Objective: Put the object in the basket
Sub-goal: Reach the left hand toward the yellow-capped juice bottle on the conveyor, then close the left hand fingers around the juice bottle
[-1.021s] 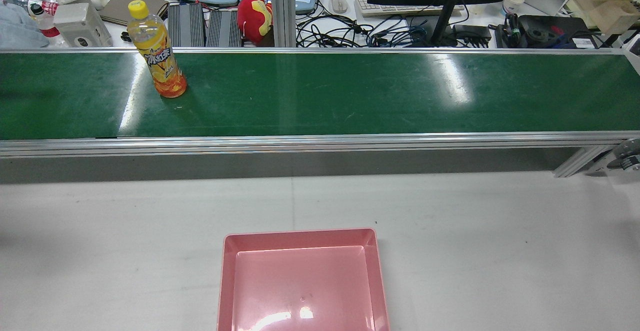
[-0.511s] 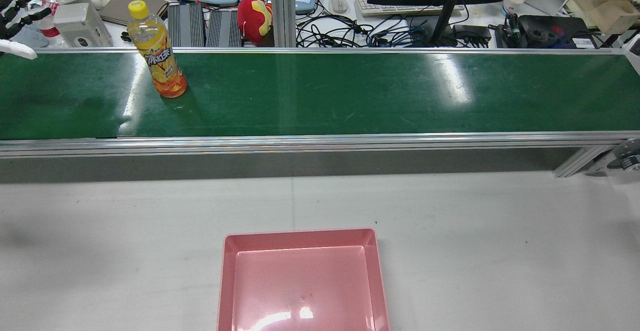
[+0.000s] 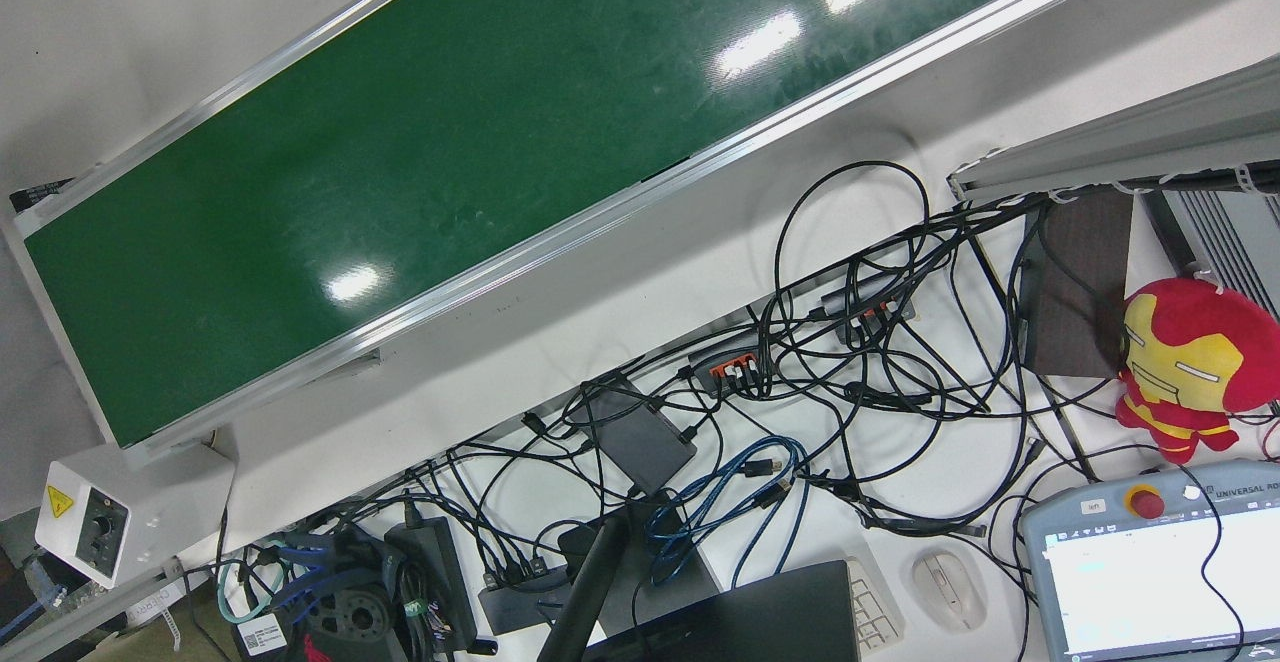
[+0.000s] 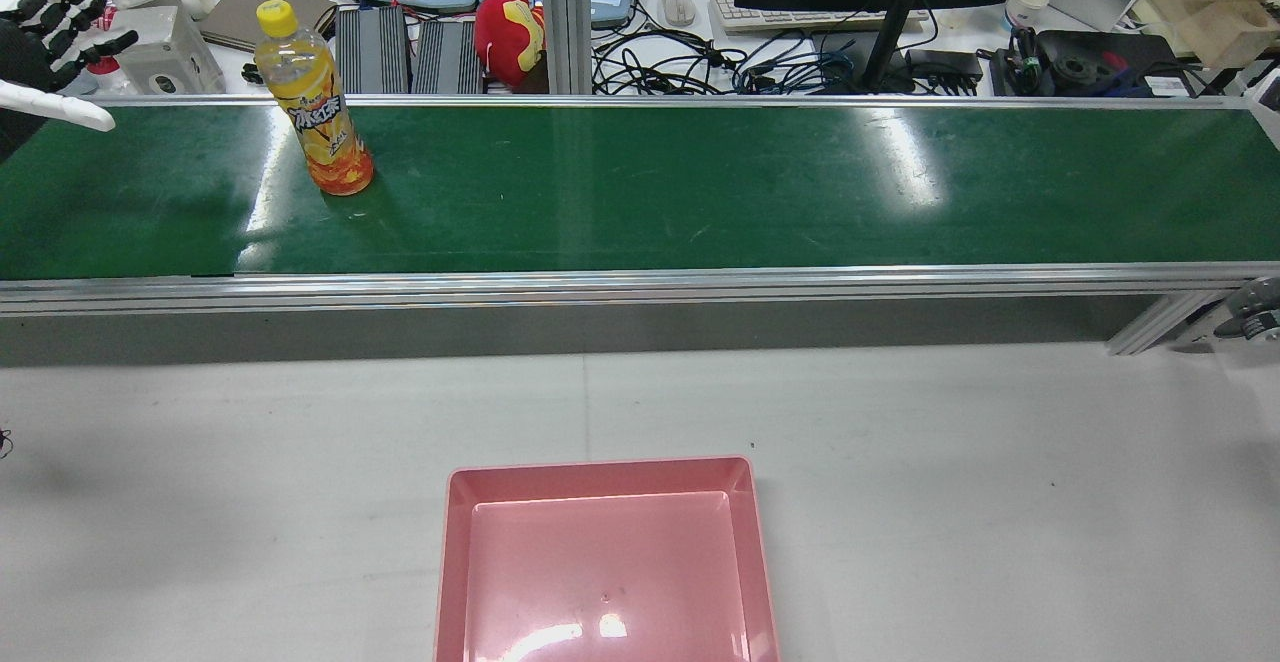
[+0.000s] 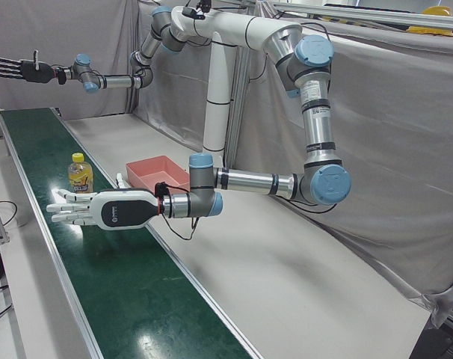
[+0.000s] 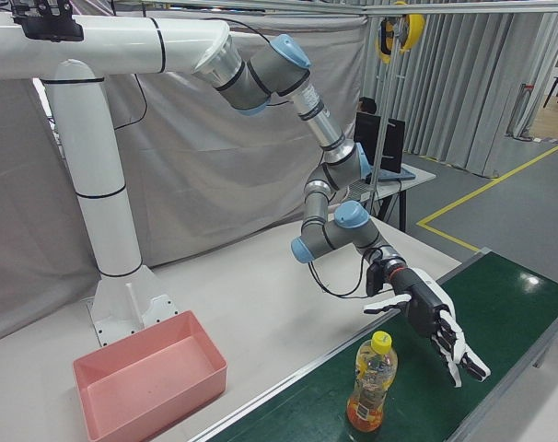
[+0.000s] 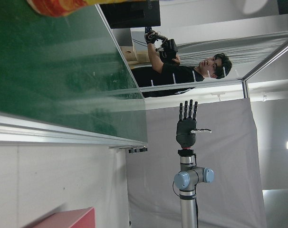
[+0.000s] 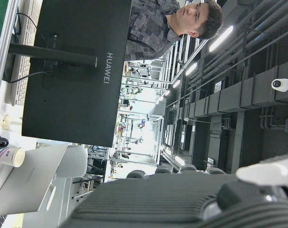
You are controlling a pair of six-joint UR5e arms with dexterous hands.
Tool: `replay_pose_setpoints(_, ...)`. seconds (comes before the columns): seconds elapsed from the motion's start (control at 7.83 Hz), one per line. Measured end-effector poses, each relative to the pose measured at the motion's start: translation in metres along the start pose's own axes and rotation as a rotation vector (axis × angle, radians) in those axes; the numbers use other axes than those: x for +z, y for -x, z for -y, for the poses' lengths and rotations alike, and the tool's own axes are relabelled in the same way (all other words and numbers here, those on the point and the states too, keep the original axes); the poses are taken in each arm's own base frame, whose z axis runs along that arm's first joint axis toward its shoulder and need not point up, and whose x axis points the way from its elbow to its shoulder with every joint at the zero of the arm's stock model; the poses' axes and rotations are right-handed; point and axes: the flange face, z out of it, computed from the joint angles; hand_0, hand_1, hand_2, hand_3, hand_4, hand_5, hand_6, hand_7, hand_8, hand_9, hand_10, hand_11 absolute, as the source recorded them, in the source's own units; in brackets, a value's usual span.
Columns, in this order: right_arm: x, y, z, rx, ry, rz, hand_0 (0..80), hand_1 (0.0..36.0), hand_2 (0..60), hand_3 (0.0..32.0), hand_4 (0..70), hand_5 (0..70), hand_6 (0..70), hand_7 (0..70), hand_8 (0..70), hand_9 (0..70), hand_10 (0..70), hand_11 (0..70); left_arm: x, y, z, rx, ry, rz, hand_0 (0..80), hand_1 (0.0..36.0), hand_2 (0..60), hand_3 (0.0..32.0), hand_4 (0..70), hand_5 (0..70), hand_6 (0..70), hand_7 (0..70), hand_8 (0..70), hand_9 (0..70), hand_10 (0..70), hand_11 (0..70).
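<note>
Since a second ago the left hand point(image 4: 55, 42) has crept in from the rear view's left edge — it wasn't visible at all then, only its fingertips showed half a second back, and now the whole spread of fingers is in frame. It's floating above the green conveyor belt point(image 4: 700, 192), fingers wide apart, holding nothing.

Meanwhile the orange drink bottle point(image 4: 312, 102) hasn't budged. It stands upright on the belt, yellow cap up, to the right of the hand in that view and still clearly apart from it. In the right-front view the hand point(image 6: 431, 322) sits just beside and above the bottle point(image 6: 369, 385), palm toward it.

So I'd call this the approach phase, no grasp yet. The pink basket point(image 4: 605, 477) waits empty on the white table, nearer the robot than the belt and well apart from the bottle.

The right hand point(image 5: 21, 69) is parked high at the far end of the belt — fingers straight and spread, empty, not involved.
</note>
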Motion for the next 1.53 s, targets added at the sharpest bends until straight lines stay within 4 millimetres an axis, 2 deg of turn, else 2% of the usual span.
replay_pose_setpoints(0.26,0.000,0.000,0.000,0.000,0.000,0.000,0.0,0.0,0.0,0.0,0.0,0.0,0.0,0.0,0.0,0.0,0.0,0.0,0.021,0.013,-0.022,-0.001,0.016,0.009,57.6,18.5,0.0,0.0,6.9,27.6,0.0,4.1,0.0,0.0,5.1,10.0)
replay_pose_setpoints(0.38,0.000,0.000,0.000,0.000,0.001,0.000,0.0,0.0,0.0,0.0,0.0,0.0,0.0,0.0,0.0,0.0,0.0,0.0,0.029,0.027,-0.031,-0.005,0.022,0.026,57.5,18.4,0.0,0.0,6.7,28.3,0.0,3.8,0.0,0.0,4.9,9.6)
replay_pose_setpoints(0.64,0.000,0.000,-0.001,0.000,0.001,0.000,0.0,0.0,0.0,0.0,0.0,0.0,0.0,0.0,0.0,0.0,0.0,0.0,0.040,0.050,-0.039,-0.013,0.026,0.054,56.8,18.3,0.0,0.0,6.2,28.2,0.0,4.2,0.1,0.0,4.9,9.6)
replay_pose_setpoints(1.02,0.000,0.000,-0.001,0.000,0.002,0.000,0.0,0.0,0.0,0.0,0.0,0.0,0.0,0.0,0.0,0.0,0.0,0.0,0.049,0.059,-0.043,-0.016,0.029,0.062,57.7,18.5,0.0,0.0,7.5,32.1,0.0,4.4,0.6,0.3,4.9,9.7)
replay_pose_setpoints(1.4,0.000,0.000,-0.001,0.000,0.002,0.000,0.0,0.0,0.0,0.0,0.0,0.0,0.0,0.0,0.0,0.0,0.0,0.0,0.062,0.076,-0.060,-0.027,0.044,0.078,58.0,18.7,0.0,0.0,8.3,34.4,0.0,4.5,0.7,0.4,5.5,10.5)
replay_pose_setpoints(1.53,0.000,0.000,-0.001,0.000,0.002,0.000,0.0,0.0,0.0,0.0,0.0,0.0,0.0,0.0,0.0,0.0,0.0,0.0,0.063,0.076,-0.062,-0.028,0.045,0.079,57.6,19.4,3.0,0.0,9.8,39.9,0.2,6.3,3.6,4.4,8.4,14.7)
